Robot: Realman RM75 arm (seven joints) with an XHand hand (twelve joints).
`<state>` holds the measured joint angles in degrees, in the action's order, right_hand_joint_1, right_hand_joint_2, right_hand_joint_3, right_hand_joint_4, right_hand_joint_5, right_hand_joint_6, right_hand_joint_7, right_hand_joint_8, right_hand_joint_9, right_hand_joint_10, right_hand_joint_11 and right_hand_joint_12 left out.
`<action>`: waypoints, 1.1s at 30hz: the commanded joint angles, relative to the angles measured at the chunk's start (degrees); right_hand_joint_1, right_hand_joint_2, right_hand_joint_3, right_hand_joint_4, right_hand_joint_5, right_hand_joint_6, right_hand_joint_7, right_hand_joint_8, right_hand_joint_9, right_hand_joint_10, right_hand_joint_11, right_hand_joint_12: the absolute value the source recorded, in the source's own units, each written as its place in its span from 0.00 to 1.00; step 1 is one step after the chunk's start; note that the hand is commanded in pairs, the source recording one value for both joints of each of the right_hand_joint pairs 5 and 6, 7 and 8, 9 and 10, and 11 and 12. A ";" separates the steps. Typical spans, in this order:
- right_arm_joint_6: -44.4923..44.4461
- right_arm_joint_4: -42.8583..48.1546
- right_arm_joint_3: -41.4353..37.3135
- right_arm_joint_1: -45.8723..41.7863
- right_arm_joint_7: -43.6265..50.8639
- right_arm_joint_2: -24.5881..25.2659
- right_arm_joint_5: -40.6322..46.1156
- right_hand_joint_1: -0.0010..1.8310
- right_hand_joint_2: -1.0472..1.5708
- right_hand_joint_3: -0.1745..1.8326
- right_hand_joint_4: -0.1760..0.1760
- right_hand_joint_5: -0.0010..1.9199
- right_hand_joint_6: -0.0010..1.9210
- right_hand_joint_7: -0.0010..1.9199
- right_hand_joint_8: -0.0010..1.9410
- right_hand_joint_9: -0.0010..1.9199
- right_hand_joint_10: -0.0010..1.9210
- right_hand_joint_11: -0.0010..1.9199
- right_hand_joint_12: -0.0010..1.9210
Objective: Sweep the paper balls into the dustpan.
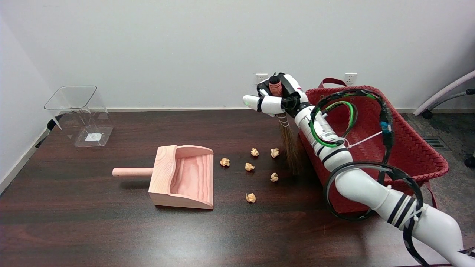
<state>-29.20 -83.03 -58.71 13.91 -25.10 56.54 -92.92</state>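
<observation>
A wooden dustpan (183, 176) lies on the dark table, its handle pointing left and its mouth facing right. Several crumpled paper balls lie to its right: the nearest (224, 162) is just off the mouth, others sit at mid table (249, 167), further back (254, 152) and at the front (251, 197). My right hand (276, 98) grips the handle of a small broom. The broom's brown bristles (290, 148) hang down with their tips on or just above the table, right of the balls and next to a ball (274, 152).
A red woven basket (404, 148) stands at the right, close beside the broom and under my arm. A clear plastic bin (79, 115) sits at the back left. The table's left edge runs along the wall.
</observation>
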 commanded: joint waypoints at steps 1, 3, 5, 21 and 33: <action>4.87 3.14 4.74 2.09 -4.51 1.10 8.59 0.65 0.86 0.29 0.50 1.00 1.00 1.00 0.99 1.00 1.00 1.00 1.00; 5.67 2.62 4.78 2.01 -5.84 1.18 9.42 0.65 0.85 0.29 0.50 1.00 1.00 1.00 0.99 1.00 1.00 1.00 1.00; 5.93 1.80 4.78 1.97 -6.33 1.46 9.98 0.65 0.85 0.29 0.50 1.00 1.00 1.00 0.99 1.00 1.00 1.00 1.00; 5.97 -0.56 5.47 1.66 -8.07 8.72 9.53 0.65 0.85 0.30 0.50 1.00 1.00 1.00 0.99 1.00 1.00 1.00 1.00; 5.33 1.47 8.66 6.01 -7.87 14.79 8.00 0.64 0.86 0.29 0.50 1.00 1.00 1.00 0.99 1.00 1.00 1.00 1.00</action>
<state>-23.86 -83.19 -53.15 16.24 -32.17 64.14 -84.07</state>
